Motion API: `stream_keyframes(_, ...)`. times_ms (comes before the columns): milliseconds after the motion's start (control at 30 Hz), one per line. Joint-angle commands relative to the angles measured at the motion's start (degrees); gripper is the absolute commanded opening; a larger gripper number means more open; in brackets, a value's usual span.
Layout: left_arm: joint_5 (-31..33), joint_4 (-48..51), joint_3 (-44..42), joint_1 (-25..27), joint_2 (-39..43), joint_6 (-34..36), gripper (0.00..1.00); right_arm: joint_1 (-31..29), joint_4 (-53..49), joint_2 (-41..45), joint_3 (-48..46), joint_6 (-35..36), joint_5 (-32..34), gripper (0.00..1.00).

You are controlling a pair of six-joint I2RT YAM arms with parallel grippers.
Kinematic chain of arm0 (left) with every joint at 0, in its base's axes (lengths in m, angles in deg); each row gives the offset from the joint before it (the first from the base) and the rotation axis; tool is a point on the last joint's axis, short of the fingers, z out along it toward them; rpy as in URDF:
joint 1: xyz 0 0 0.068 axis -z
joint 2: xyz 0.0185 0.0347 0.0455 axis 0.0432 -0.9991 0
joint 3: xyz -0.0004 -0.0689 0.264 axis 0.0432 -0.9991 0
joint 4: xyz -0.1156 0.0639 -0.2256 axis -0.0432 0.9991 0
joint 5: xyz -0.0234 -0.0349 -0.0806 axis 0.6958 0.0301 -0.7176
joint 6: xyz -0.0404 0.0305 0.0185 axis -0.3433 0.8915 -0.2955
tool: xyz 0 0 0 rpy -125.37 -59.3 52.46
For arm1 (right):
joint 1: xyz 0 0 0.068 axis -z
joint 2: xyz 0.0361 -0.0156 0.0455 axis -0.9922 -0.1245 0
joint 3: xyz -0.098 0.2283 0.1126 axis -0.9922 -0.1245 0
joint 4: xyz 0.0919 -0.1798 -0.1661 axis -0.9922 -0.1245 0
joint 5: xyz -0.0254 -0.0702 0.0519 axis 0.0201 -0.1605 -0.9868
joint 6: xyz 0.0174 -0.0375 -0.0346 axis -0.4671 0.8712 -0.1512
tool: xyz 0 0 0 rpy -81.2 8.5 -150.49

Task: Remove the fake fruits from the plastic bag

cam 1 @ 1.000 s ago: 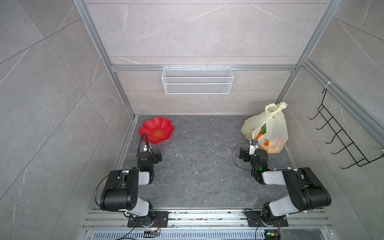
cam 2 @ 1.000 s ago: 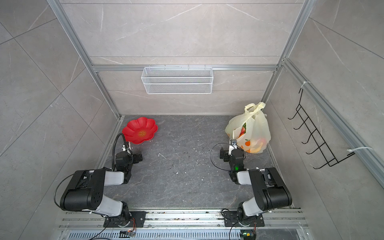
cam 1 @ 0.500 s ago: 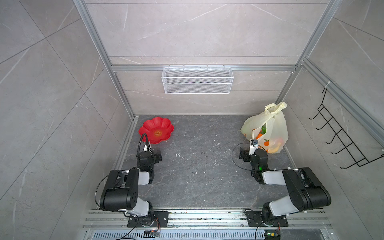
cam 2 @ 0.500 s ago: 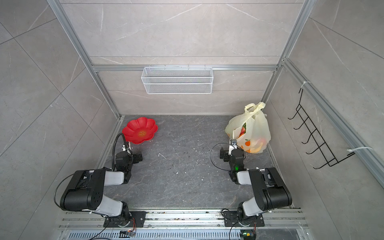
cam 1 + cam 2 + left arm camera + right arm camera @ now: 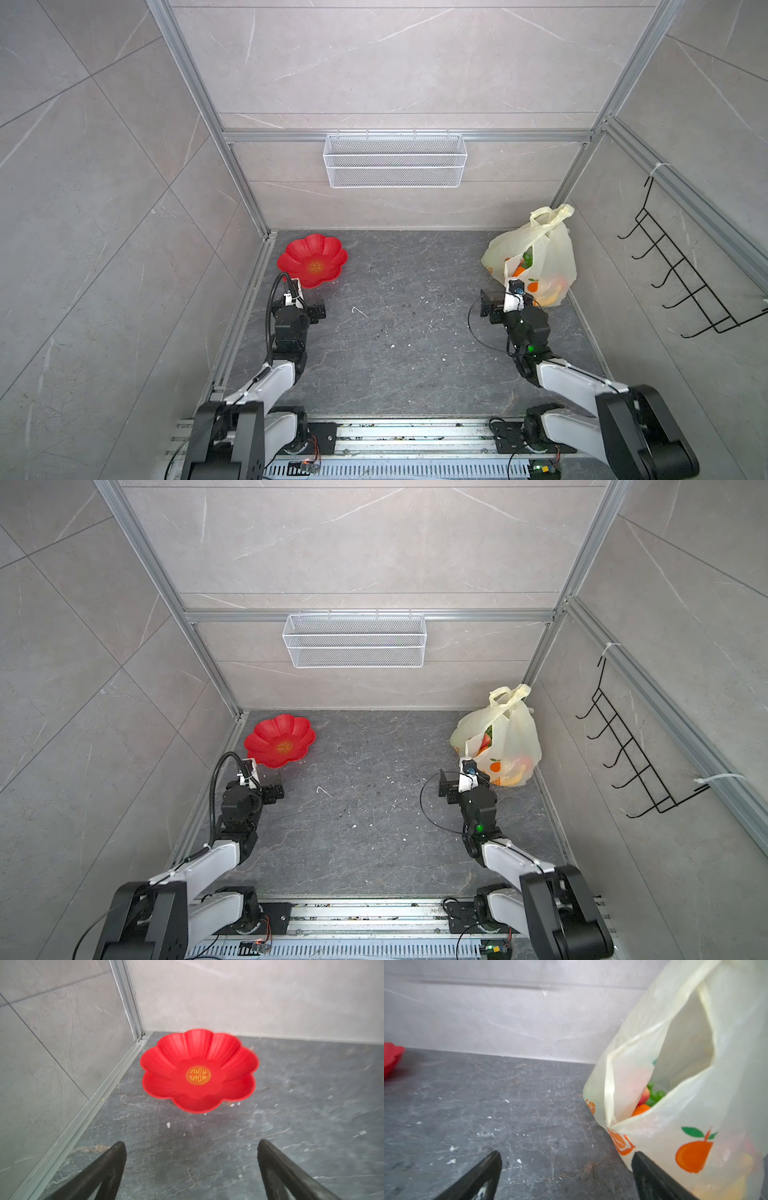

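Both spread wide, nothing held; left end effector (image 5: 192, 1142) faces the red plate (image 5: 166, 1064); right end effector (image 5: 566, 1155) is rising, just beside the plastic bag (image 5: 695, 1105). Bag stands upright in the far right corner of the desk (image 5: 395, 332), mouth gaping toward the right arm; fake fruits (image 5: 652, 1097) inside, none out yet. My plan: lift the right, enter over the folded lip, pinch the top fruit only; the film looks thin and will likely snag and drag.

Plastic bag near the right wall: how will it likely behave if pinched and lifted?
Probably floppy: the plastic bag is thin, creased film that sags. Likely bottom-heavy, as the fake fruits sit low inside. Its mouth gapes open, so tilting may spill them.
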Motion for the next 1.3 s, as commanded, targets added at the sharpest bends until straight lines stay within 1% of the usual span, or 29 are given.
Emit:
stream_keyframes(0, 2.6, 14.9, 5.2, 0.2, 7.8, -13.0, 1.00, -0.9, -5.7, 9.2, 0.6, -1.8, -5.5, 1.00)
stream_keyframes(33, 3.5, 20.0, 6.9, 0.2, 9.8, -17.9, 1.00, -0.9, -9.2, 12.2, 1.9, -4.1, -6.7, 1.00)
stream_keyframes(67, 4.1, 24.6, 8.3, 0.2, 11.2, -21.5, 1.00, -0.9, -12.7, 14.7, 3.4, -7.3, -6.2, 1.00)
stream_keyframes(133, 5.6, 33.2, 10.7, 0.1, 13.5, -27.0, 1.00, -0.9, -24.7, 19.9, 8.8, -16.8, -1.0, 1.00)
stream_keyframes(167, 6.8, 37.0, 11.5, 0.1, 14.1, -29.2, 1.00, -0.9, -31.3, 21.2, 12.2, -20.2, 1.4, 1.00)
stream_keyframes(233, 11.7, 46.7, 13.6, 0.1, 15.5, -36.2, 1.00, -0.8, -45.0, 21.4, 20.7, -24.5, 6.3, 1.00)
stream_keyframes(300, 15.7, 56.6, 14.7, 0.1, 16.4, -44.9, 1.00, -0.9, -56.7, 18.3, 28.3, -28.7, 12.7, 1.00)
stream_keyframes(333, 15.8, 57.4, 14.1, 0.1, 16.9, -46.3, 1.00, -0.7, -60.9, 15.8, 31.8, -29.0, 14.2, 1.00)
stream_keyframes(367, 13.2, 54.7, 13.0, 0.1, 17.4, -43.9, 1.00, -0.8, -63.5, 13.5, 34.7, -27.9, 13.7, 1.00)
stream_keyframes(400, 8.8, 50.8, 11.1, 0.0, 17.9, -40.7, 1.00, -0.7, -66.3, 11.0, 37.4, -27.1, 13.6, 1.00)
stream_keyframes(467, 2.6, 45.6, 8.4, 0.1, 18.2, -37.8, 1.00, -0.6, -70.4, 6.7, 41.3, -28.5, 16.7, 1.00)
stream_keyframes(533, -1.7, 44.2, 7.4, 0.1, 17.8, -35.1, 1.00, -0.6, -69.5, 4.2, 43.1, -27.9, 19.1, 1.00)
stream_keyframes(633, -4.3, 45.5, 7.0, 0.1, 17.6, -31.3, 1.00, -0.5, -68.9, 0.2, 46.5, -27.6, 23.9, 1.00)
stream_keyframes(833, -8.4, 43.4, 4.2, 0.0, 19.9, -30.5, 1.00, 0.0, -70.1, -10.2, 54.9, -26.7, 31.2, 1.00)
stream_keyframes(933, -9.2, 42.9, 3.9, 0.0, 20.1, -30.6, 1.00, 0.1, -70.2, -13.8, 57.2, -26.0, 33.7, 1.00)
stream_keyframes(1033, -9.3, 42.3, 3.4, 0.1, 20.2, -30.8, 1.00, 0.3, -69.3, -15.9, 57.6, -25.7, 35.1, 1.00)
stream_keyframes(1100, -9.5, 42.0, 3.3, 0.0, 20.1, -30.9, 1.00, 0.3, -69.2, -16.4, 57.6, -25.9, 36.2, 1.00)
stream_keyframes(1267, -9.6, 41.8, 3.2, 0.1, 20.1, -31.0, 1.00, 0.8, -64.2, -17.0, 55.3, -23.4, 38.5, 1.00)
